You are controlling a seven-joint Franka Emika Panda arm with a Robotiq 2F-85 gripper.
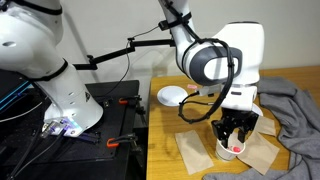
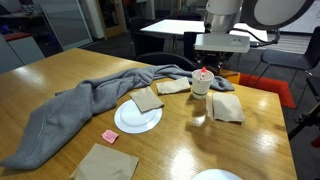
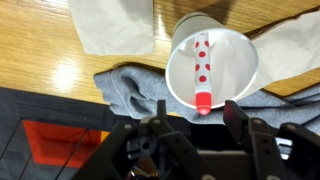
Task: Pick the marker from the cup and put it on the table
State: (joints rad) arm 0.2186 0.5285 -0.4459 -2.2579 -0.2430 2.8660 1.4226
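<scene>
Tan worktop point(image 3: 40, 60): the spread end effector point(image 3: 196, 112) hovers over the marker point(image 3: 202, 65) in the cup point(image 3: 236, 62); next it likely lowers and pinches.

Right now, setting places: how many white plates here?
2: one plate by the grey cloth, under a tan pad; another plate at the table's near edge. Others may be hidden.

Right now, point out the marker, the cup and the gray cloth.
marker point(image 3: 202, 68), wrist view, on its dotted barrel.
cup point(image 3: 233, 62), wrist view, on its inner wall.
cloth point(image 2: 72, 112), in an exterior view, on its middle fold.
</scene>
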